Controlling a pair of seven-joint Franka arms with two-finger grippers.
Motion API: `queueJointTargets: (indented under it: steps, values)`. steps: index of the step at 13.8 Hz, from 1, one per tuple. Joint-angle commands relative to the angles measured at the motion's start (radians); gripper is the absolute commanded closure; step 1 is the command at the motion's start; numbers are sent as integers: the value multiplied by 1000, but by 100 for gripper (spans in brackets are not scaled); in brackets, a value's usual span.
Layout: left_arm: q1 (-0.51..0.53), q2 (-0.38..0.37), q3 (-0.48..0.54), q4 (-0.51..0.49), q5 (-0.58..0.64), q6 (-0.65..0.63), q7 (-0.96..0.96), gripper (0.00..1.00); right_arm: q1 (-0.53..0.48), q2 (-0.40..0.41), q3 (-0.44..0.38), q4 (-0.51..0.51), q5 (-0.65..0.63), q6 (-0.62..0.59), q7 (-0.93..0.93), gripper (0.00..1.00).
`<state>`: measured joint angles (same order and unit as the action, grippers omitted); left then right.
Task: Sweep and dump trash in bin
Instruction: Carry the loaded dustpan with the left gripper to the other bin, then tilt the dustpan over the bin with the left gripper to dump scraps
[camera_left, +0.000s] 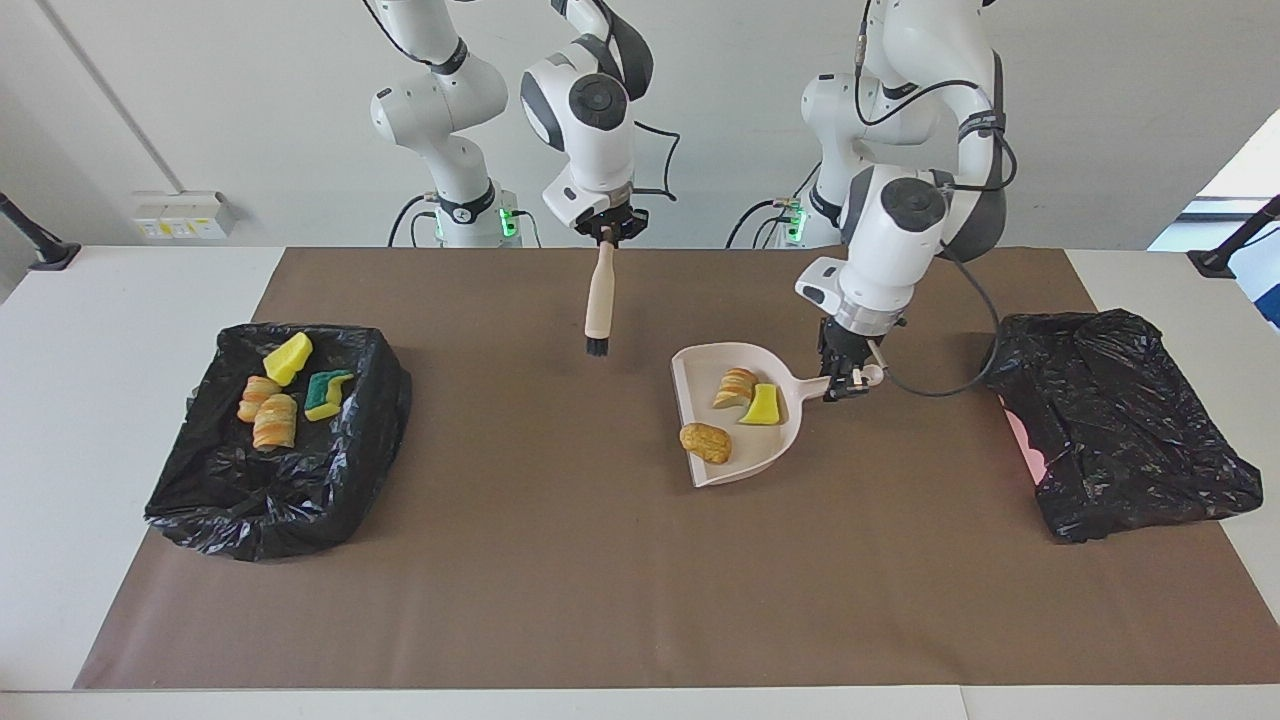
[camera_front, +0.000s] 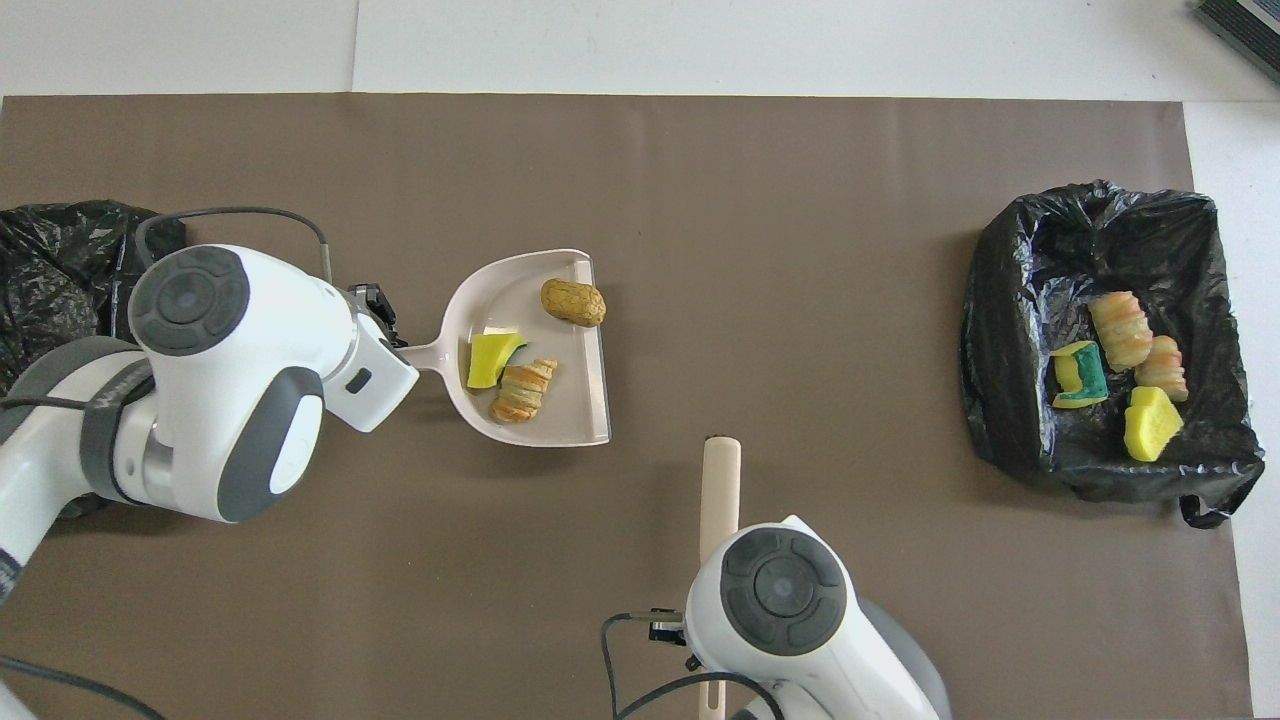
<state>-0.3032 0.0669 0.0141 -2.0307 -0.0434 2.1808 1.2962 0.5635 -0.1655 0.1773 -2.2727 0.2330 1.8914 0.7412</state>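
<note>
Facing view: left end effector (camera_left: 845, 383) clamped on the handle of the pale pink dustpan (camera_left: 775, 445), which carries three trash (camera_left: 706, 442) scraps; right end effector (camera_left: 608, 231) clamped on the hand brush (camera_left: 599, 302), held over the brown mat (camera_left: 560, 560).

Overhead view: open bin (camera_front: 1010, 400) at the right arm's end of the worktop (camera_front: 700, 45) holds four more scraps; crumpled black bag (camera_front: 60, 235) at the left arm's end. No legible writing.
</note>
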Motion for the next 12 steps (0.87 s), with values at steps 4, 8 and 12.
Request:
queueJointTargets:
  steps: [4, 8, 12]
  values:
    - [309, -75, -5, 110, -121, -194, 357, 100, 142, 131, 2, -34, 12, 156, 56, 100]
    - [603, -72, 0, 173, -298, -291, 625, 100, 171, 161, 2, -40, 12, 187, 72, 100]
    - [766, -68, 7, 205, -306, -296, 842, 100, 173, 153, 1, -37, -4, 131, 76, 100]
